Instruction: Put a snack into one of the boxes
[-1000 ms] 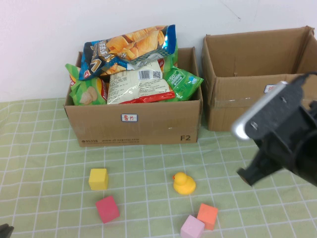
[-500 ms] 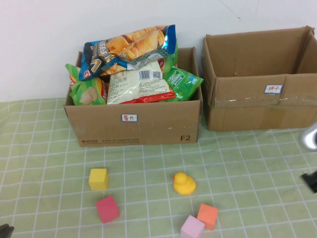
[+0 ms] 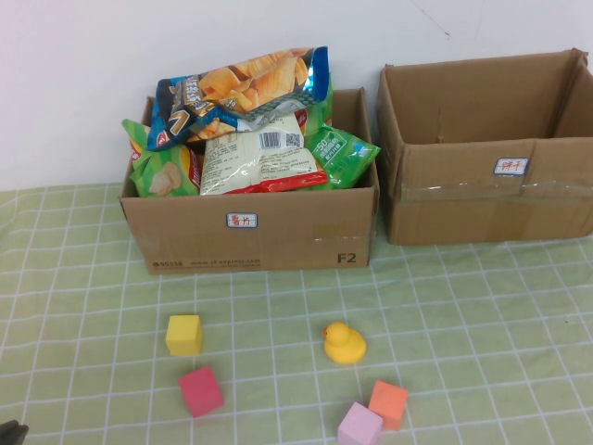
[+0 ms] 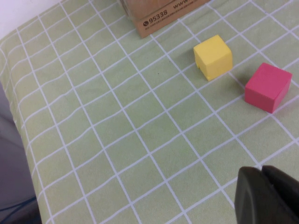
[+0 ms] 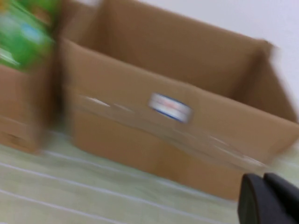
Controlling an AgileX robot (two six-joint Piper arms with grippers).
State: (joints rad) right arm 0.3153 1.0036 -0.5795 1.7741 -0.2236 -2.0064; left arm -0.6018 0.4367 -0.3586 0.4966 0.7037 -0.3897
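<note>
1. The left gripper (image 4: 268,196) sat at the near left corner of the table, its fingers closed together and gripping nothing; only a dark sliver of it showed at the lower left edge of the high view.
2. The right gripper (image 5: 271,198) was out of the high view; its wrist camera showed its closed, empty fingers low in front of the right-hand box (image 3: 486,153).
3. Nearest on the green checked cloth (image 3: 83,278) lay a pale purple block (image 3: 359,425) touching an orange block (image 3: 388,402), with a pink block (image 3: 200,390) to their left.
4. Just beyond stood a yellow rubber duck (image 3: 344,343) and a yellow block (image 3: 184,334).
5. Farther back, the left-hand box (image 3: 250,232) was heaped with snack bags (image 3: 246,120), a blue chip bag on top.
6. The right-hand box beside it stood against the white wall, with nothing visible inside.
</note>
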